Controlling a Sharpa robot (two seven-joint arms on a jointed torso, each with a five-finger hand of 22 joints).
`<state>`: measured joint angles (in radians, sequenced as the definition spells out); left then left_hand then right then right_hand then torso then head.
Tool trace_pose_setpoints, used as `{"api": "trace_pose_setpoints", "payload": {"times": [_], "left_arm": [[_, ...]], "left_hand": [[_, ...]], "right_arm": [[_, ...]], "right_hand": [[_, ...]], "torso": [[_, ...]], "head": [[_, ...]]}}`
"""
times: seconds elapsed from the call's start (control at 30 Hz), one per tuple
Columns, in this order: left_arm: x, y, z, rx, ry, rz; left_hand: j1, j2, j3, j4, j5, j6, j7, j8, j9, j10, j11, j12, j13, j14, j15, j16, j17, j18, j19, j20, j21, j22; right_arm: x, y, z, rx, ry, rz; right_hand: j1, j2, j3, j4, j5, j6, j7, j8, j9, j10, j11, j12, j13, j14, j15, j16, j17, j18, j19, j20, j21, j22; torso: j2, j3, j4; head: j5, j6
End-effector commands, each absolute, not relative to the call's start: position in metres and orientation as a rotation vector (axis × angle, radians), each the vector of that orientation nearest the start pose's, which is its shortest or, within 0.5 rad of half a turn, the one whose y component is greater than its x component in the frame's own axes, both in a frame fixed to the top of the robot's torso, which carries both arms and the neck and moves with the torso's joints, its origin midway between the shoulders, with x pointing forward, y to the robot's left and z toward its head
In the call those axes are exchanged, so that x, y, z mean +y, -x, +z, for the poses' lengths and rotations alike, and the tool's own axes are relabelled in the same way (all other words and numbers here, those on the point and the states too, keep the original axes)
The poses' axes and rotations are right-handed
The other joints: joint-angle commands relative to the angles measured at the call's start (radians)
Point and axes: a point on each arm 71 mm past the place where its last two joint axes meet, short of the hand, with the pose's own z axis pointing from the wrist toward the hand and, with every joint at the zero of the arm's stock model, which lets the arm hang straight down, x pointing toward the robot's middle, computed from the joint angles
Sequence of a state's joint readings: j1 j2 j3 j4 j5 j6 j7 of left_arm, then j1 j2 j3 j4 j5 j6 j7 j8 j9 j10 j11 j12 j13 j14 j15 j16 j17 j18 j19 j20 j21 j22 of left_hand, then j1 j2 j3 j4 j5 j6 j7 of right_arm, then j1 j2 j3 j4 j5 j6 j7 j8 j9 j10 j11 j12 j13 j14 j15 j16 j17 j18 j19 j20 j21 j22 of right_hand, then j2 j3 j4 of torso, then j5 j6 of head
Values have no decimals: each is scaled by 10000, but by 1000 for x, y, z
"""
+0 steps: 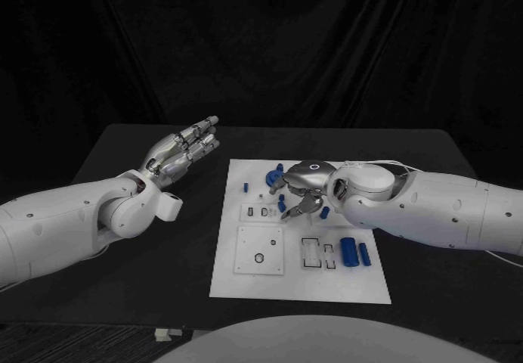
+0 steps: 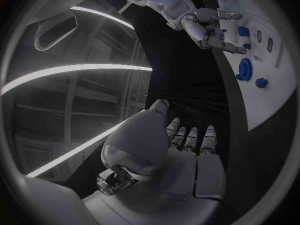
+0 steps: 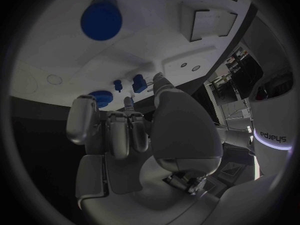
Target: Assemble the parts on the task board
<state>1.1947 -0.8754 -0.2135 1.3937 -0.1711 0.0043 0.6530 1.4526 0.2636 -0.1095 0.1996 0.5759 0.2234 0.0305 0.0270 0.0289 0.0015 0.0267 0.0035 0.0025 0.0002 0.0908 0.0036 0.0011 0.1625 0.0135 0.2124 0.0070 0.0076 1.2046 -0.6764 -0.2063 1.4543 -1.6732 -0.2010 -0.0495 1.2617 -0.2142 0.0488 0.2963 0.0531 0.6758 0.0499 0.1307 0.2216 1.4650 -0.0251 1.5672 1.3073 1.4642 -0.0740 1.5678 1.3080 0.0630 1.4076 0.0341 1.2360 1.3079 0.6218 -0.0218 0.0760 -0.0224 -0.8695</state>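
Observation:
The white task board [image 1: 300, 281] lies in the middle of the black table. Small blue parts sit on its far half, among them a round one [image 1: 273, 178] and a short peg [image 1: 325, 212]. Two blue cylinders [image 1: 350, 252] lie side by side near its right edge. My right hand [image 1: 301, 189] hovers over the board's far half with its fingers apart and pointing down at the parts, holding nothing. In the right wrist view its fingertips [image 3: 128, 102] are close to two small blue pieces [image 3: 139, 82]. My left hand [image 1: 185, 150] is raised left of the board, fingers stretched out and empty.
White insert plates [image 1: 259, 251] with slots and holes cover the board's near left part. Rectangular recesses [image 1: 312, 252] lie beside the cylinders. Bare black table [image 1: 131, 272] runs round the board on all sides.

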Motion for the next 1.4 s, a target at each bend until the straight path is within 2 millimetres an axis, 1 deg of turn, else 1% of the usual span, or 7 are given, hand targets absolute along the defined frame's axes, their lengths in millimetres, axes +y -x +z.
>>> {"api": "trace_pose_setpoints", "payload": {"times": [0.03, 0.5, 0.9, 0.97, 1.2, 1.27, 1.4], "left_arm": [[248, -473, -228, 14973, 8014, -17318], [252, -472, -226, 14708, 7841, -17124], [253, -477, -194, 14853, 4124, -14735], [249, -481, -186, 15282, 3165, -14073], [223, -505, -145, 17912, 227, -11020], [213, -509, -136, 18850, -657, -9950], [198, -513, -125, 20104, -1727, -8621]], "left_hand": [[-3, -60, 16, -75, 53, -46, -59, 35, 8, 14, -30, -25, -15, -2, 232, -36, -11, 158, 26, 75, 55, 12], [153, -253, 110, -385, 14, 11, 0, 47, 16, 19, 62, -23, -13, -2, 311, -36, -11, 146, 42, 173, 67, 19], [-131, -1244, 944, -948, -2482, 449, 177, 85, 61, 4931, 1320, 1213, 1557, 4666, 697, 1801, 1452, 66, 3161, 656, 2192, 1004], [-796, -1812, 195, -257, -4730, 1109, 775, 231, 153, 7304, 1375, 2591, 2784, 7395, 599, 3776, 2378, 182, 6125, 479, 3972, 1790], [-1206, -1996, -512, 866, -5282, 5448, 1437, 1608, 715, 10811, 666, 11556, 11148, 10873, -346, 12375, 9334, 23, 9427, -754, 7916, 4221], [-1601, -1749, -714, 909, -5248, 6471, 1256, 2186, 963, 14998, 610, 15247, 15141, 14790, -488, 15321, 14640, -625, 11525, -846, 11811, 9203], [-2148, -1547, -1020, 891, -5218, 7307, 967, 2487, 1266, 15693, 364, 15673, 15683, 15706, -704, 15672, 15697, -1188, 13838, -968, 14597, 13454]], "right_arm": [[-131, -462, -233, 16400, 5746, 7005], [-169, -465, -171, 14128, 4018, 9005], [-229, -468, -154, 14033, 2433, 8576], [-235, -468, -155, 14175, 2297, 8439], [-242, -468, -159, 14861, 1925, 8099], [-241, -468, -161, 15024, 1853, 8045], [-240, -468, -165, 15277, 1802, 7996]], "right_hand": [[-236, -29, -599, 21, -24, 97, -19, 32, -63, 1058, -78, 36, 2635, 1066, -78, 30, 2628, 95, -56, -11, -60, 1664], [-1238, -420, -3182, 55, 27, 526, -80, 120, -294, 1058, -131, 36, 2635, 1066, -113, 30, 2628, 68, -24, -46, 18, 1705], [-1966, 2058, -2333, -65, -16, 2151, 192, 682, -193, 1058, 73, 36, 2635, 1066, 34, 30, 2628, -176, 614, 71, 1264, 2036], [-1910, 2212, -2353, -59, 2, 2261, 203, 702, -183, 1058, 84, 36, 2635, 1066, 43, 30, 2628, -175, 618, 83, 1271, 2034], [-1660, 2627, -2433, -72, 136, 2514, 278, 712, -169, 1058, 144, 36, 2635, 1066, 89, 30, 2628, -158, 587, 127, 1226, 2012], [-1523, 2722, -2468, -83, 254, 2545, 285, 683, -177, 1058, 153, 36, 2635, 1066, 98, 30, 2628, -152, 576, 140, 1209, 2005], [-1326, 2836, -2535, -86, 443, 2578, 301, 634, -192, 1058, 166, 36, 2635, 1066, 111, 30, 2628, -141, 552, 154, 1172, 1991]], "torso": [[-3, 1, 1], [-7, 5, -11], [-42, 0, -14], [-54, 3, -13], [-94, 53, -47], [-128, 91, -78], [-180, 133, -89]], "head": [[16, -24], [77, 45], [159, 130], [172, 138], [206, 64], [224, -27], [194, -32]]}}
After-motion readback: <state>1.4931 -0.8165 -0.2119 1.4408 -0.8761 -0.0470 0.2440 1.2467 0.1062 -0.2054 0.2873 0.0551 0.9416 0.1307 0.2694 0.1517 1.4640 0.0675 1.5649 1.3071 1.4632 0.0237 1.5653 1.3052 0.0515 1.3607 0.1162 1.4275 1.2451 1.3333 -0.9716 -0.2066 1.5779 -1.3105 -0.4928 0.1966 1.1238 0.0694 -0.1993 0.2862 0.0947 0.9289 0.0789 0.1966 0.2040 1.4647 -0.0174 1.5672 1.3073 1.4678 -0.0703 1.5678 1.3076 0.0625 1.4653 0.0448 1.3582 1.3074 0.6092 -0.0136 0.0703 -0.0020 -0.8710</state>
